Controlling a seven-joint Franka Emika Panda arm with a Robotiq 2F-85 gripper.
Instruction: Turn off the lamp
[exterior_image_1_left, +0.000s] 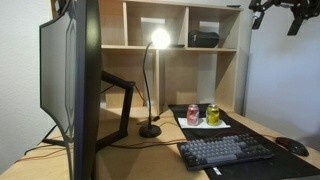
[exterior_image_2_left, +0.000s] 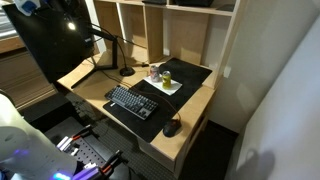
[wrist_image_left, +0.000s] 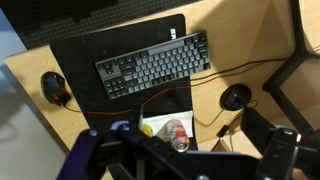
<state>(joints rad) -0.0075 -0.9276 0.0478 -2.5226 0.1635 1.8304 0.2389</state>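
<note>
The slim black lamp (exterior_image_1_left: 149, 129) stands on the wooden desk beside the monitor; its head (exterior_image_1_left: 160, 38) glows brightly in front of the shelf. Its round base also shows in an exterior view (exterior_image_2_left: 126, 71) and in the wrist view (wrist_image_left: 236, 97). My gripper (exterior_image_1_left: 280, 14) hangs high above the desk's right side, well away from the lamp and above the height of its head. Its fingers are spread and empty. In the wrist view the gripper (wrist_image_left: 185, 165) is a blurred dark shape along the bottom edge, looking down at the desk.
A large curved monitor (exterior_image_1_left: 70, 90) on a thick black arm (exterior_image_1_left: 118, 100) fills the left. Two drink cans (exterior_image_1_left: 203, 115) stand on a white sheet. A keyboard (exterior_image_1_left: 225, 150) sits on a black mat, and a mouse beside the mat. Wooden shelves (exterior_image_1_left: 190, 45) stand behind.
</note>
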